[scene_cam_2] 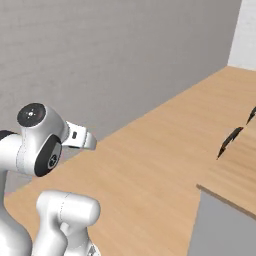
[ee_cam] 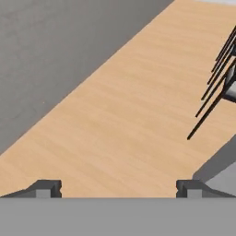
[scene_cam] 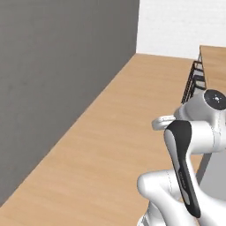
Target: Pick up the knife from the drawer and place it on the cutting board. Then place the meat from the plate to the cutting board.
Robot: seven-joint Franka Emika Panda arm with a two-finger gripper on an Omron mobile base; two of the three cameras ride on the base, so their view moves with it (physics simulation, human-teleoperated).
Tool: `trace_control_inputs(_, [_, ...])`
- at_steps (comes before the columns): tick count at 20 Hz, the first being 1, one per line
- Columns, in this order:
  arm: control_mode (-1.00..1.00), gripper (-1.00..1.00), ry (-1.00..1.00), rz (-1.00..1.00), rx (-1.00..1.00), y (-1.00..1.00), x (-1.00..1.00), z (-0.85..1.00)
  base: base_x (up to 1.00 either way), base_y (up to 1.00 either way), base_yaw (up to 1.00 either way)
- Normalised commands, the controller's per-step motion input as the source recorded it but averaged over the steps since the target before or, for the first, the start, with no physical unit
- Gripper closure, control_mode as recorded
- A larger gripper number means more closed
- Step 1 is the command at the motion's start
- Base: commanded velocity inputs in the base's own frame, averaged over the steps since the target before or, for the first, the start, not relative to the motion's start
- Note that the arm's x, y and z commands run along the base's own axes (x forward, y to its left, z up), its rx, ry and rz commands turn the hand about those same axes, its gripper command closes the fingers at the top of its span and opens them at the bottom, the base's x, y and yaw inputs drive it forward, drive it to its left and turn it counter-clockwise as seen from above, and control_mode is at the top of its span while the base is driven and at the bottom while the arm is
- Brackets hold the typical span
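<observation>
My gripper point(ee_cam: 119, 189) is open, its two dark fingertips point(ee_cam: 46, 188) standing wide apart with nothing between them. It hangs over bare light wooden floor point(ee_cam: 120, 115) and points along it toward a grey wall point(ee_cam: 55, 50). The white hand point(scene_cam: 162, 122) juts left from the arm's elbow, and from the other side the hand point(scene_cam_2: 80, 136) points toward the wall. The knife, the drawer, the cutting board, the meat and the plate are out of view.
A tan counter top point(scene_cam_2: 240, 170) with a grey side panel point(scene_cam_2: 220, 225) stands to the right. Thin black stool legs point(ee_cam: 214, 87) rise beside it, and the stool legs point(scene_cam: 194, 81) also stand at the right. A white wall point(scene_cam: 181, 26) closes the far end.
</observation>
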Motion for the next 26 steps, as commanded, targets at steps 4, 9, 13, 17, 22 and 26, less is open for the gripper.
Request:
trace_control_inputs(4, [1.0,-1.0,0.0,0.0,0.0,0.0,0.0,0.0,1.0,0.87,-0.38])
trace_control_inputs(9, [1.0,-1.0,0.0,0.0,0.0,0.0,0.0,0.0,1.0,0.76,-0.45])
trace_control_inputs(13, [1.0,-1.0,0.0,0.0,0.0,0.0,0.0,0.0,1.0,0.61,-0.48])
trace_control_inputs(17, [1.0,-1.0,0.0,0.0,0.0,0.0,0.0,0.0,1.0,0.63,-0.49])
trace_control_inputs(22, [1.0,-1.0,0.0,0.0,0.0,0.0,0.0,0.0,1.0,0.65,-0.52])
trace_control_inputs(26, [1.0,-1.0,0.0,0.0,0.0,0.0,0.0,0.0,1.0,0.66,-0.53])
